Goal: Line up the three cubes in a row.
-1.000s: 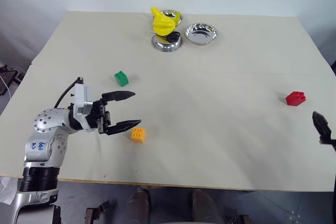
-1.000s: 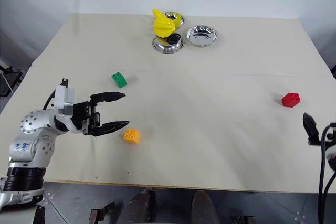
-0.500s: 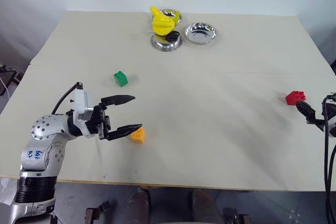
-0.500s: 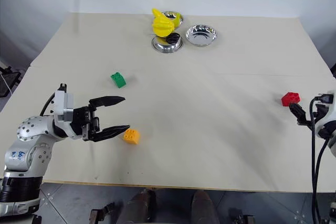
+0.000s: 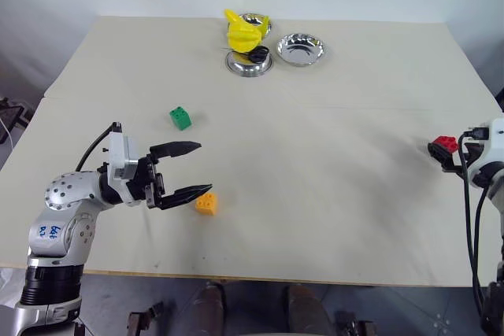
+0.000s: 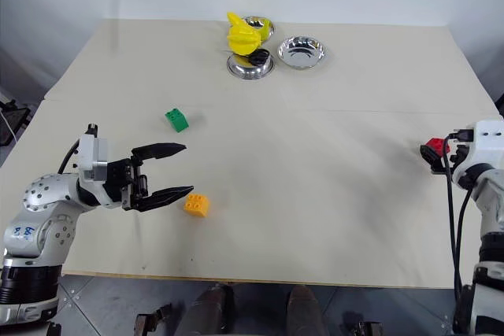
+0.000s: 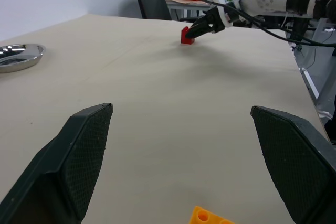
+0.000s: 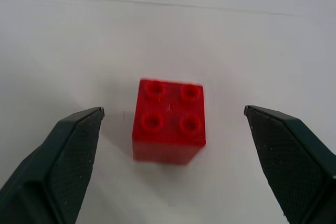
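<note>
At the right edge of the left eye view, the right gripper (image 5: 450,156) sits just beside the red cube (image 5: 444,144), while the green cube (image 5: 180,117) lies left of centre and the orange cube (image 5: 206,203) lower down, all on the table (image 5: 331,116). The left gripper (image 5: 189,168), fingers spread wide, hovers just left of the orange cube.

Across the left wrist view, the orange cube peeks up at the bottom edge, between the parted fingers (image 7: 86,150), apart from both.

Centred in the right wrist view, the red cube rests studs up between that gripper's spread fingers (image 8: 73,145), slightly nearer one finger. To grasp it well, I judge the gripper should centre itself, advance until the pads flank the flat sides, then close squarely.
</note>
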Motion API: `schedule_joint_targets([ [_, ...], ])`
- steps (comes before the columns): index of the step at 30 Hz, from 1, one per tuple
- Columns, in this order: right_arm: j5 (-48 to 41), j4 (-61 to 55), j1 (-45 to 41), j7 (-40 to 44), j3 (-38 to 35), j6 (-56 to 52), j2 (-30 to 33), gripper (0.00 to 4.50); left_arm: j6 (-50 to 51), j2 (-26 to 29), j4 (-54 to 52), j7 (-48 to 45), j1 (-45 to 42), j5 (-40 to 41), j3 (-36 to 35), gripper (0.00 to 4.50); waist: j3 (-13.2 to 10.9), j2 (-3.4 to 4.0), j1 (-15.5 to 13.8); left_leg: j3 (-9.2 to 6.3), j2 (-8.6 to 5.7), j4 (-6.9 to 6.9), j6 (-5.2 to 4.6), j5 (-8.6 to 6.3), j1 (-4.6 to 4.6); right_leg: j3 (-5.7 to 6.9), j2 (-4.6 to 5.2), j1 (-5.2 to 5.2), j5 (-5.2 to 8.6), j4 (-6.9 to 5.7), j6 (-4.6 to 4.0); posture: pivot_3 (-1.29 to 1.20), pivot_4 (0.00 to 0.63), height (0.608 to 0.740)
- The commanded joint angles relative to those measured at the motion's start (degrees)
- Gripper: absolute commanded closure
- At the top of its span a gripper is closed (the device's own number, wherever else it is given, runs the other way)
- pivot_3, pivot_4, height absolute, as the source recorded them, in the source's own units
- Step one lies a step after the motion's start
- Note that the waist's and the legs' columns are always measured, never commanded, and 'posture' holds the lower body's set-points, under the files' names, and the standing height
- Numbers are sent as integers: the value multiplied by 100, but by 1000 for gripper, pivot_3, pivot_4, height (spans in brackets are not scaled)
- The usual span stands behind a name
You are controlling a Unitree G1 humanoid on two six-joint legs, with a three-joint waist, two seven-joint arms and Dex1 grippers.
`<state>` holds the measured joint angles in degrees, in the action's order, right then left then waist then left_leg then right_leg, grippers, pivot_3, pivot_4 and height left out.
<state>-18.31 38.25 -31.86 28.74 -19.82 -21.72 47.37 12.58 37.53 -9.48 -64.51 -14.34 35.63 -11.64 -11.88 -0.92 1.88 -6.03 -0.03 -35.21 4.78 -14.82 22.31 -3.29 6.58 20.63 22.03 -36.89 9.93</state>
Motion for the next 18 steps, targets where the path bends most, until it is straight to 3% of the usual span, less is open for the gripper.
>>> schedule_joint_targets([
  [1, 95, 487, -336, 151, 7, 289, -11, 0, -13, 124, -235, 11, 12, 99, -178, 19, 0, 0, -3, 0, 0, 0, 0, 0, 0, 0, 0, 0, 0, 1, 0, 0, 150, 740],
  [3, 90, 752, -518, 199, 8, 319, -42, 0, -10, 143, -259, 13, 36, 105, -205, 19, 0, 0, -4, 1, 0, -1, 1, 1, 1, 0, 1, 0, 0, 0, 0, 0, 150, 740],
  [6, 186, 1004, -653, 241, 74, 465, -50, 593, -7, 158, -304, 30, 76, 116, -240, 0, 0, 0, -5, 1, 0, 0, 2, 1, 0, -1, 0, 0, 0, 1, 0, 0, 150, 740],
  [13, 296, 1094, -796, 423, 165, 619, -83, 2865, -52, 161, -303, 81, 91, 89, -279, 0, 0, 1, -3, 2, 0, 0, 2, 1, 1, -1, 1, 0, 0, 1, 0, 0, 150, 740],
  [15, 69, 822, -927, 949, 174, 442, -132, 2975, -59, 159, -289, 84, 88, 85, -282, 0, -1, 2, 22, 3, 0, 0, 2, 1, 1, -1, 0, 1, 0, 1, 0, 0, 150, 740],
  [18, -249, -80, -954, 2484, 555, 368, -160, 2975, -76, 174, -231, 29, 101, 90, -293, 0, -4, 6, 70, 4, 3, 1, 3, 1, 0, -1, -2, 1, 0, 1, 0, 0, 150, 740],
])
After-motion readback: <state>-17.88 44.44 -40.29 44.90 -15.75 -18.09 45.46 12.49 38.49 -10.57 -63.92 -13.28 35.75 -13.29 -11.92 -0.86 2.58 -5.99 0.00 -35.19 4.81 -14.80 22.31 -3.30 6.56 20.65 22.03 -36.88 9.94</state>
